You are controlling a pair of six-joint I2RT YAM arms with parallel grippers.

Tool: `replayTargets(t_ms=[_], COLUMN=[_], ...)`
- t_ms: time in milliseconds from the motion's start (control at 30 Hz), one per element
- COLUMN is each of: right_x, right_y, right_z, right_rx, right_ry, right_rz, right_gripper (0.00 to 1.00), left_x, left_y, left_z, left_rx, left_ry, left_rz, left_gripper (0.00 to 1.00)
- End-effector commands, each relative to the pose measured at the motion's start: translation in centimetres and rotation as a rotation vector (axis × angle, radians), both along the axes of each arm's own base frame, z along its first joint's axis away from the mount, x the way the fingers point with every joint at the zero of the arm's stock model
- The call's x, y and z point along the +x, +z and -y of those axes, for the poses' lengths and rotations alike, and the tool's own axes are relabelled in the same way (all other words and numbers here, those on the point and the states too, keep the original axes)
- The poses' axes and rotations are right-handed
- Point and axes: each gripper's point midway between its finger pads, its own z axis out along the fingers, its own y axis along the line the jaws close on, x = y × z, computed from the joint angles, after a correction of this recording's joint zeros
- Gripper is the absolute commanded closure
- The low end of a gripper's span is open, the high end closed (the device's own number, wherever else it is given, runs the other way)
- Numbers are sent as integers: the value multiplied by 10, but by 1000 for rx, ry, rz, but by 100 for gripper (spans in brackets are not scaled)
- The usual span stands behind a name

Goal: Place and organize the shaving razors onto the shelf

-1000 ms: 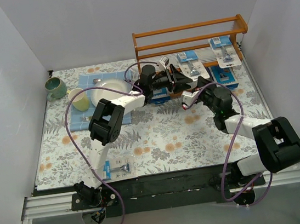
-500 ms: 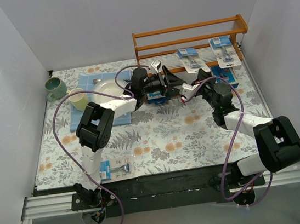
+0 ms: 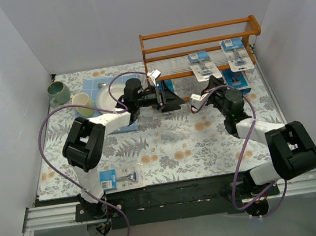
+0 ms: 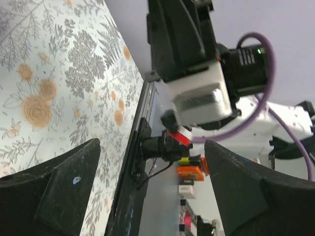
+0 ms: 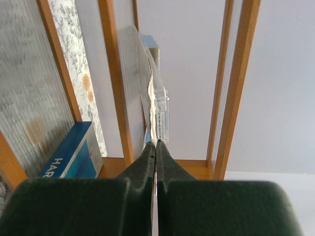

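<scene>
My left arm (image 3: 109, 120) has backed off the shelf (image 3: 199, 29), jaws released and empty, leaving the right jaws clenched on a razor pack (image 5: 160, 110) to seat there.

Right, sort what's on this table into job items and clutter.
Job: shelf; shelved razor packs; loose razor pack near the table's front edge; edge-on razor pack pinched by right gripper.
Clutter: green mug; pale cup; white plate; blue cloth.
</scene>
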Motion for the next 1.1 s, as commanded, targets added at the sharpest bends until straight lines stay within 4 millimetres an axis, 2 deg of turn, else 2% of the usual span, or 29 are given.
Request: replayTargets(t_ms=[0,233,400,533,733,767,867,1067], right_x=[-5,-5,4,7,15,20,30,46], right_y=[10,-26,-34,-50,-46,-37,-33,-32], right_z=[1,-3,-5,-8,-6,-7,-7,-10], right_rx=[-48,-67,-52,-66,-18,-4,12,15], right_ry=[6,22,23,31,4,-6,-16,-27], right_rz=[77,-33,-68,-110,-120,-106,-105,-105], right_gripper=[99,99,99,99,99,99,99,99], left_x=[-34,-36,-34,-31,-26,-26,-24,-18], left_y=[27,26,21,17,14,13,12,10], left_z=[-17,-22,-23,-26,-27,-28,-28,-29], left_rx=[-11,11,17,21,14,14,14,11], left_ry=[-81,-73,-75,-67,-63,-62,-68,-64], left_rz=[154,182,179,167,152,148,141,129], left_gripper=[14,14,15,15,15,15,16,16])
